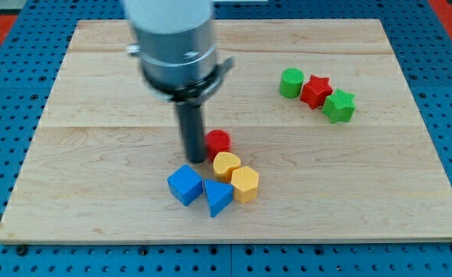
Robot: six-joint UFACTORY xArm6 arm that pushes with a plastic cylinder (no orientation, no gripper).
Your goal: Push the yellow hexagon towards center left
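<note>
The yellow hexagon lies on the wooden board below the view's centre. It touches a yellow heart-shaped block on its upper left and a blue triangular block on its lower left. A blue cube lies left of the triangle. A red cylinder sits just above the yellow heart. My tip stands right beside the red cylinder's left side, up and to the left of the yellow hexagon, with the heart between them.
At the view's upper right lie a green cylinder, a red star and a green star in a touching row. The arm's grey body hangs over the board's upper middle. A blue pegboard surrounds the board.
</note>
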